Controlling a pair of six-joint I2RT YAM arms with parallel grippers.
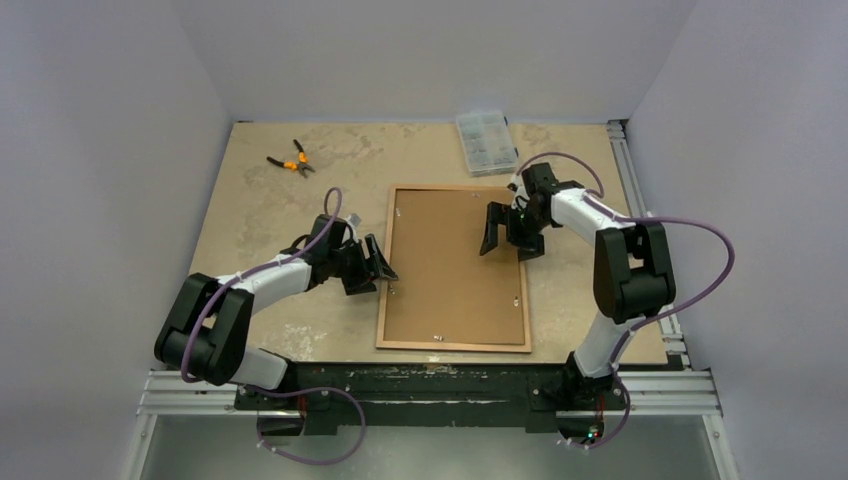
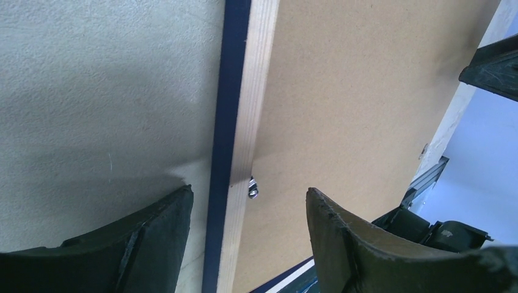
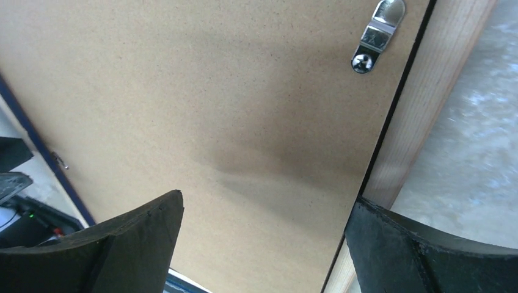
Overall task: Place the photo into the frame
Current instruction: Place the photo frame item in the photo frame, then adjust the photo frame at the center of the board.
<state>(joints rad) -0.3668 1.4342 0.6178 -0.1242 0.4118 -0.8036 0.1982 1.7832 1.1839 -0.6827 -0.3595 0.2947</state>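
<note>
**Worktop and frame.** The worktop (image 1: pixel 250 200) carries the frame (image 1: pixel 455 346), which lies flat at the middle of the near edge. Its wood-brown face is up and a brown board (image 1: pixel 450 270) fills its opening. Only the top view shows the whole frame, its long sides running from the near edge towards the far edge.

**Left wrist view.** This view shows a dark blue strip along the outer side of the left rail, next to the worktop. It also shows a small metal clip (image 2: pixel 252 188) at the rail's inner edge, on the board.

**Right wrist view.** A larger bright clip (image 3: pixel 375 33) is screwed to the board just inside the right rail. A thin dark gap separates the board from that rail.

**Left gripper.** The left gripper (image 1: pixel 380 270) is at the middle of the frame's left rail with its jaws apart. The rail runs between them, with one finger over bare worktop and the other over the board. I cannot tell whether either finger touches.

**Right gripper.** The right gripper (image 1: pixel 508 248) stands over the far right part of the frame with its jaws wide apart and nothing between them. One finger is over the board and the other is at the right rail. Contact cannot be judged.

**Other items.** A clear parts box (image 1: pixel 486 142) sits at the far edge, beyond the frame's far right corner. Orange-handled pliers (image 1: pixel 290 160) lie towards the far left corner, well apart from the frame.
</note>
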